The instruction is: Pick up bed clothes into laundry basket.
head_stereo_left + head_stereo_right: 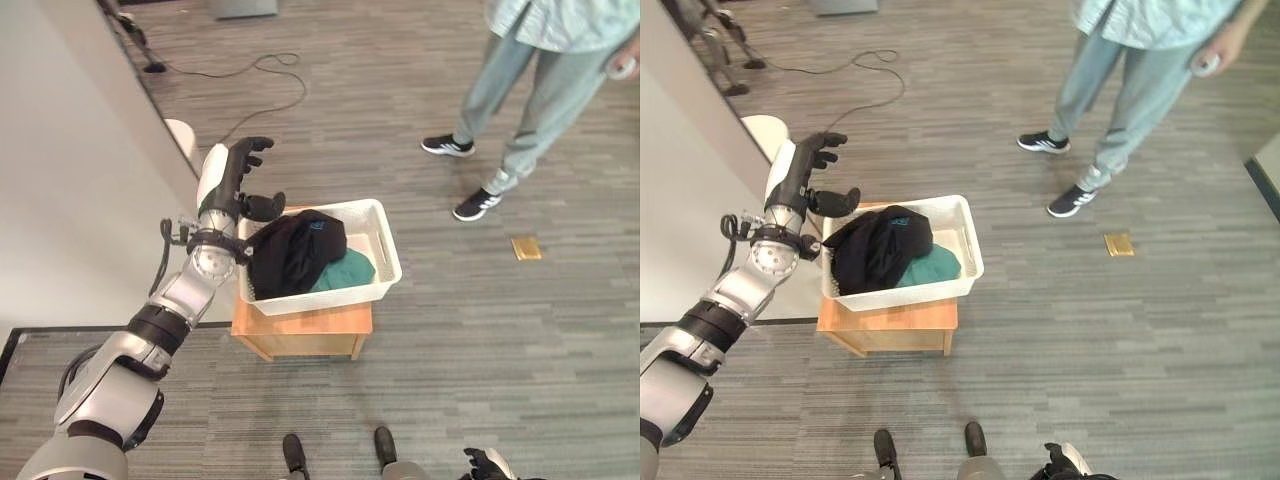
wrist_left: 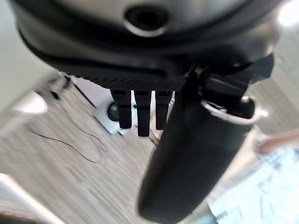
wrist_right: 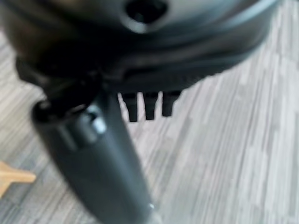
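Now my left hand (image 1: 240, 172) floats open and empty by the white basket (image 1: 388, 250), the dark clothes (image 1: 295, 250) are inside, so next I pull my arm back.

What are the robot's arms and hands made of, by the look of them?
The left arm is built of smooth silver-grey shells with black bands at the joints. Its left hand is dark, with slim black fingers and a thick rounded thumb. The right hand, low near the floor, looks equally dark.
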